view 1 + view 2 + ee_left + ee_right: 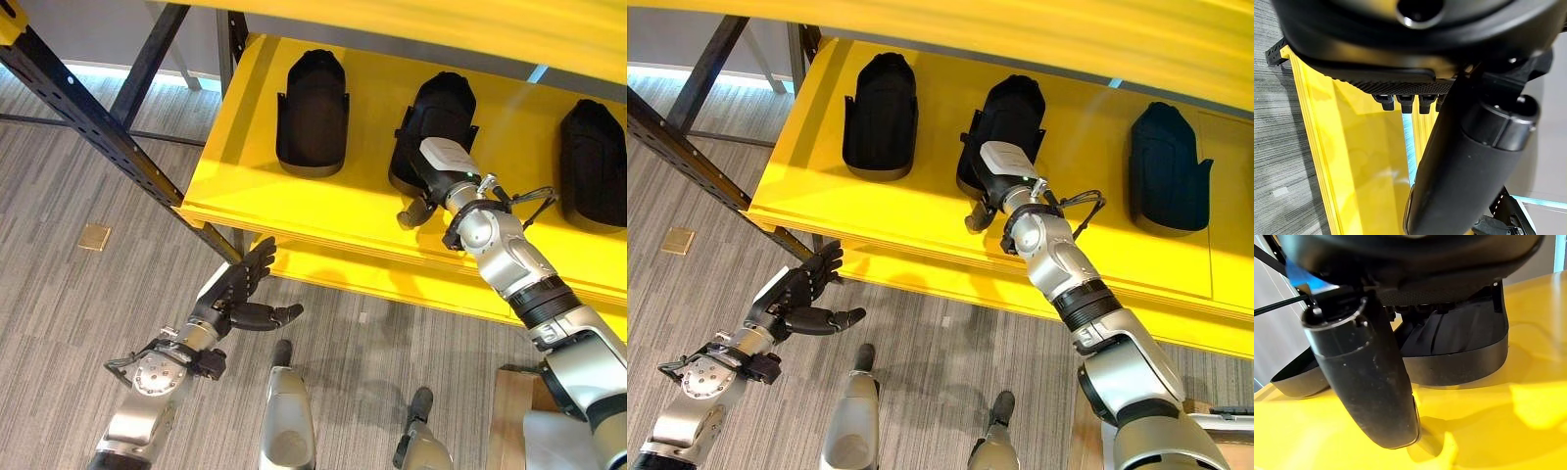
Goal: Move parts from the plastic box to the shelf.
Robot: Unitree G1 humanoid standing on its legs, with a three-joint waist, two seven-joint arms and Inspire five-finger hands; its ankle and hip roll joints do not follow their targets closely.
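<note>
Three black moulded parts stand in a row on the yellow shelf (255, 186): a left part (312, 113), a middle part (441, 108) and a right part (593, 162). My right hand (443, 164) reaches onto the shelf and rests against the near side of the middle part (1459, 347). Its fingers lie on the part's top, and its thumb (1366, 382) sticks out straight towards the shelf board, clear of the part. Lower down, in front of the shelf edge, my left hand (230, 299) hangs over the floor with straight fingers and holds nothing.
The rack's dark slanted brace (88, 117) runs down to the shelf's left corner. Another yellow board (441, 20) lies close above the parts. A brass plate (95, 236) is set in the grey floor. A wooden board (509, 411) shows at lower right.
</note>
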